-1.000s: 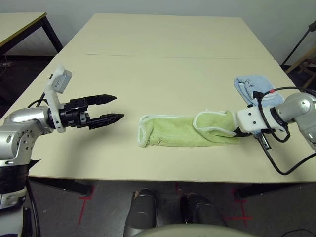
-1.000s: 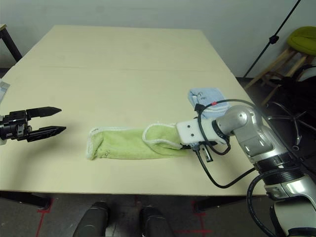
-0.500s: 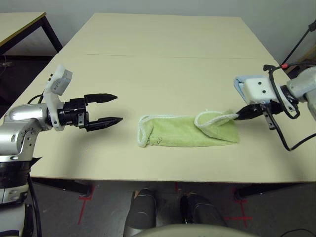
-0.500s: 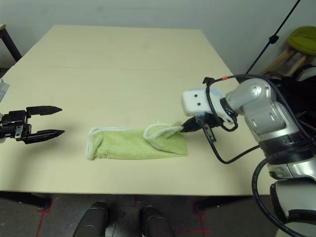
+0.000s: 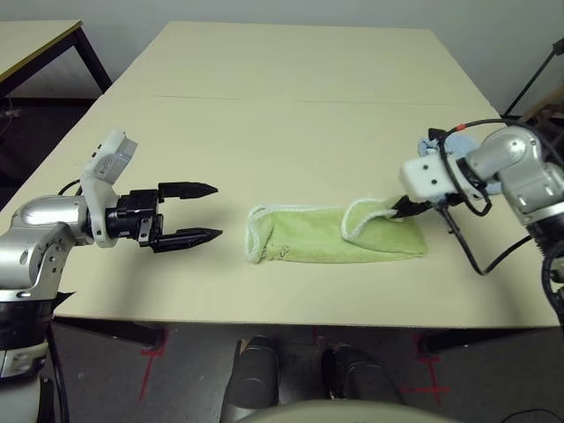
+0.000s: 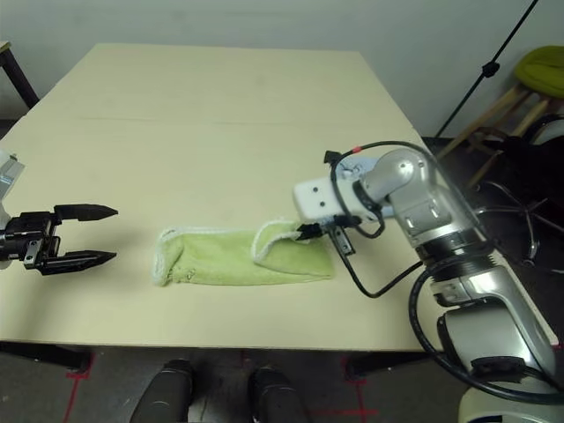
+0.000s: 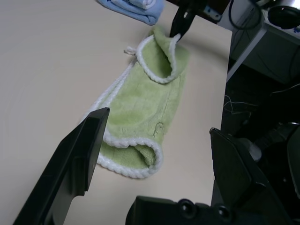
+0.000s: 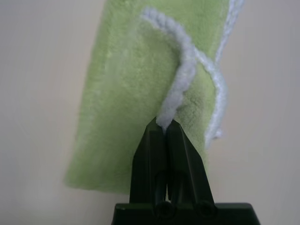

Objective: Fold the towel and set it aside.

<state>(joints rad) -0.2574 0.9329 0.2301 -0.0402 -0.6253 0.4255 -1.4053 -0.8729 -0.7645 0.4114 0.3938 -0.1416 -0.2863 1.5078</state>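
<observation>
1. The towel (image 5: 335, 234) is seen lying as a long green strip near the front edge of the table (image 5: 291, 97), roughly at the table's 6 o'clock, already doubled along its length.
2. The right gripper (image 5: 397, 209) is found at the strip's 3 o'clock end, its jaws pressed tight together on the white stitched edging (image 8: 180, 89); that corner is lifted clear of the table and curled over toward 9 o'clock.
3. The left gripper (image 5: 198, 211) is held well apart from the towel, out at 9 o'clock from it, jaws spread wide and nothing between them.
4. A smaller blue cloth (image 7: 133, 5) is glimpsed just beyond the pinched end, at about 1 o'clock from the towel, and is left alone.
5. The towel is judged to be light, soft and limp: no shape will be held by it, and any part not supported will sag and drag.
6. The terry pile is expected to cling to itself and to the tabletop, so little sliding is likely once the end is laid down.
7. The corded edging is judged the best place for a hold, being thicker and firmer than the pile; a corner of it, as taken now, lets one layer be carried over.
8. A pinch this narrow may be pulled loose if the far end snags.
</observation>
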